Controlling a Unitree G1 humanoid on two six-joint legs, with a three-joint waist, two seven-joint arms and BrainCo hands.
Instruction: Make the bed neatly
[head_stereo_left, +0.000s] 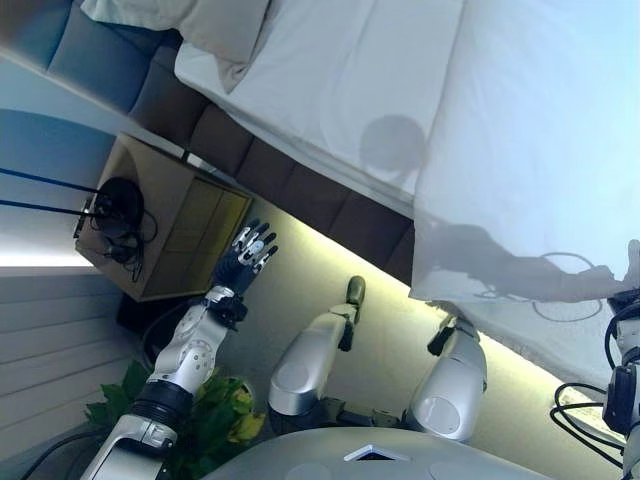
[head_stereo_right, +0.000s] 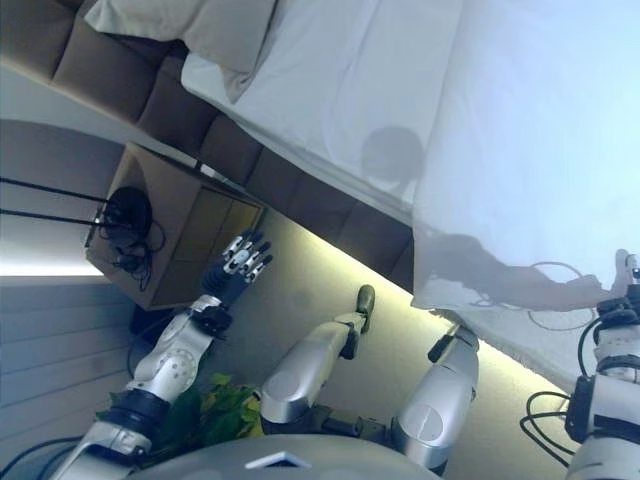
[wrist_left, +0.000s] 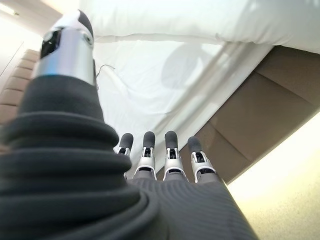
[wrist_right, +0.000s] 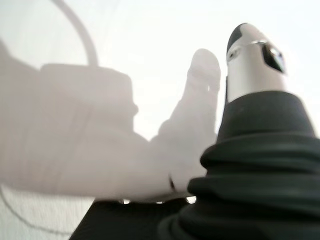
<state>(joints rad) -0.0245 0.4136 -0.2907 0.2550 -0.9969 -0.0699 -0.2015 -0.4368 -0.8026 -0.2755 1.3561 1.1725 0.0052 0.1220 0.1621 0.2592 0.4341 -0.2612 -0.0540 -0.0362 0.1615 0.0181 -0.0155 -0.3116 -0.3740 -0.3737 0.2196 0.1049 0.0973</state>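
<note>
Green leaves of a potted plant (head_stereo_left: 215, 415) sit at the lower left of the head views, nearest the camera, just beside the left arm. Above them the left hand (head_stereo_left: 245, 257) hangs in the air over the floor (head_stereo_left: 300, 290), its fingers (wrist_left: 171, 150) straight and spread, holding nothing; its wrist view shows them reaching toward the padded brown bed frame (head_stereo_left: 300, 185) without touching it. At the right edge of the frame the right hand (head_stereo_right: 622, 275) meets the hanging edge of the white duvet (head_stereo_left: 540, 140); in its wrist view the thumb stands clear while the fingers lie hidden under the cloth, so whether they grip it cannot be told. A wooden nightstand (head_stereo_left: 185, 225) stands left of centre, beside the bed frame, with a dark round device (head_stereo_left: 120, 205) and its cords on top. Farther back, the white sheet (head_stereo_left: 330, 80) covers the mattress through the upper middle, the duvet lying over its right part, and a pillow (head_stereo_left: 190, 20) rests at the upper left by the headboard (head_stereo_left: 70, 50).
</note>
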